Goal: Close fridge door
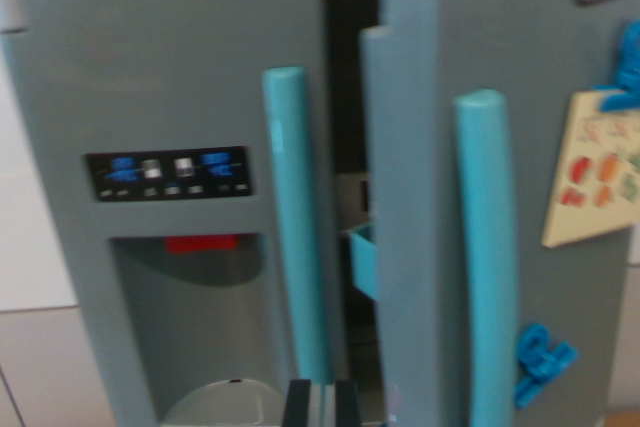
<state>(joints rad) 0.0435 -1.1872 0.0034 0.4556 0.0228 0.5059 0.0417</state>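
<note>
The right-hand door of the toy fridge stands ajar, swung out toward the camera so its inner edge sits well forward of the cabinet. It fills the wrist view's right half. Between it and the left-hand door a dark gap shows the inside, with a turquoise shelf bin just visible in the opening. So the job looks barely begun, or at best partway: the door has to swing in until that gap is gone and it lies flush with its neighbour.

The open door carries a tall turquoise handle, and beyond that a picture card and a blue clip lower down. To the left of the gap, the shut door has its own turquoise handle, then a dark control panel above a dispenser recess.

The gripper pokes up at the bottom edge, just below the gap, touching neither door. Two dark fingers show with a pale strip between them, so they appear parted and hold nothing.
</note>
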